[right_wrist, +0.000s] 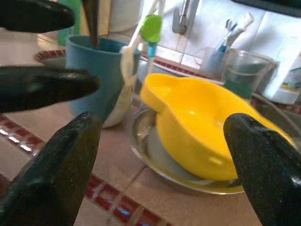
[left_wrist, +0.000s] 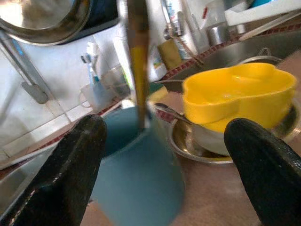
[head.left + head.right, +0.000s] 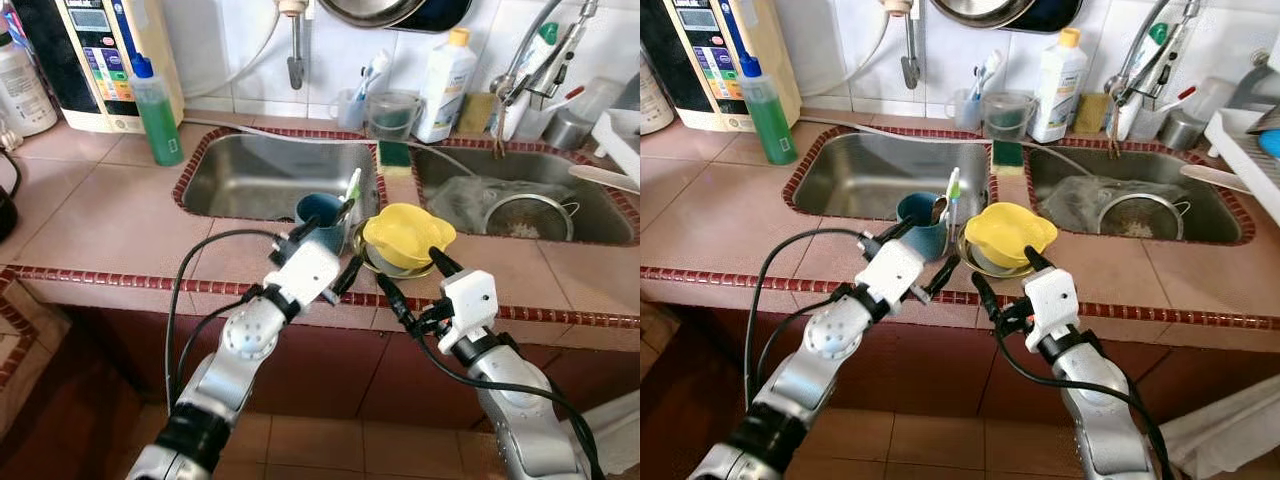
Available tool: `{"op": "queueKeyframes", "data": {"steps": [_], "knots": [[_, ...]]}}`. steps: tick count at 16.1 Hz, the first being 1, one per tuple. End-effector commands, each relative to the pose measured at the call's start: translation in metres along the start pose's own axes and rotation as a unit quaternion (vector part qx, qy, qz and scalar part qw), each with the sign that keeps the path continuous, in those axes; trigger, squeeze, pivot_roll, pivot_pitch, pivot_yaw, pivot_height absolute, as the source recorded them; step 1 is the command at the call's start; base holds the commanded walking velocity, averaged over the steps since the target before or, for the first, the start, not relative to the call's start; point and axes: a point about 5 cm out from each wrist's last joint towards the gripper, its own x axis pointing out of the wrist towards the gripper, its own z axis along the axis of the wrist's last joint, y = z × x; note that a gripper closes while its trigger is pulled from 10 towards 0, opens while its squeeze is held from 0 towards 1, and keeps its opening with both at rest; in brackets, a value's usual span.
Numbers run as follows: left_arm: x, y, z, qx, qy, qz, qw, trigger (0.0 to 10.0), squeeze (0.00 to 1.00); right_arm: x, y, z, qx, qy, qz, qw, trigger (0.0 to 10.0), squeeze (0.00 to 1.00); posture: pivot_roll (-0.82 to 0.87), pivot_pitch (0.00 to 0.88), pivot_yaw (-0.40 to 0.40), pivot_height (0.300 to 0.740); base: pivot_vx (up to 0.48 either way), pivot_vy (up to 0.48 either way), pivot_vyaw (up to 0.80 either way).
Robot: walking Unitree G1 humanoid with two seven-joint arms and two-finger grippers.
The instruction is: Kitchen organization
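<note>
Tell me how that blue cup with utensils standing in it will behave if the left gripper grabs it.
The blue cup looks rigid, so the open left gripper should hold it firmly. Its tall utensils probably make it top-heavy and may rattle or spill if tilted. It stands close to the sink edge.

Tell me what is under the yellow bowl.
The yellow bowl sits stacked on a paler bowl, which rests in a shallow metal dish on the counter. The yellow bowl hides whatever the paler bowl holds.

Two stainless steel sink basins (image 3: 265, 175), one blue plastic cup (image 3: 322, 219), one yellow plastic bowl (image 3: 407, 236), one green soap bottle (image 3: 156, 111), one white detergent bottle (image 3: 445, 87), one metal strainer (image 3: 528, 215).
</note>
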Motion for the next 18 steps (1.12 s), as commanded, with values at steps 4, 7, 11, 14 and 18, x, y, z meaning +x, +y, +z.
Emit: {"op": "queueKeyframes", "data": {"steps": [4,7,11,14,18], "knots": [[0.010,0.004,0.005,0.005,0.001,0.009,1.000,10.0,0.00,-0.001,0.002,0.005,0.005,-0.002,-0.008,1.000,10.0,0.00,-0.04,0.039,0.028,0.740,0.000,0.000,0.00],[0.017,0.005,0.011,-0.008,-0.006,0.013,1.000,10.0,0.00,0.001,0.002,0.006,0.005,-0.002,-0.011,1.000,10.0,0.00,-0.04,0.031,0.030,0.740,0.000,0.000,0.00],[0.026,0.000,0.011,-0.033,0.018,0.007,0.999,10.0,0.00,0.004,0.005,0.008,0.005,-0.005,-0.009,1.000,10.0,0.00,-0.04,0.025,0.030,0.740,0.000,0.000,0.00],[0.028,0.000,0.012,-0.056,0.024,0.009,0.998,0.0,0.00,0.004,0.008,0.007,0.006,-0.004,-0.008,1.000,10.0,0.00,-0.05,0.019,0.034,0.740,0.000,0.000,0.00],[0.026,0.009,0.011,-0.069,0.028,0.021,0.997,0.0,0.00,0.005,0.009,0.006,0.007,-0.004,-0.009,1.000,10.0,0.00,-0.05,0.014,0.031,0.740,0.000,0.000,0.00]]}}
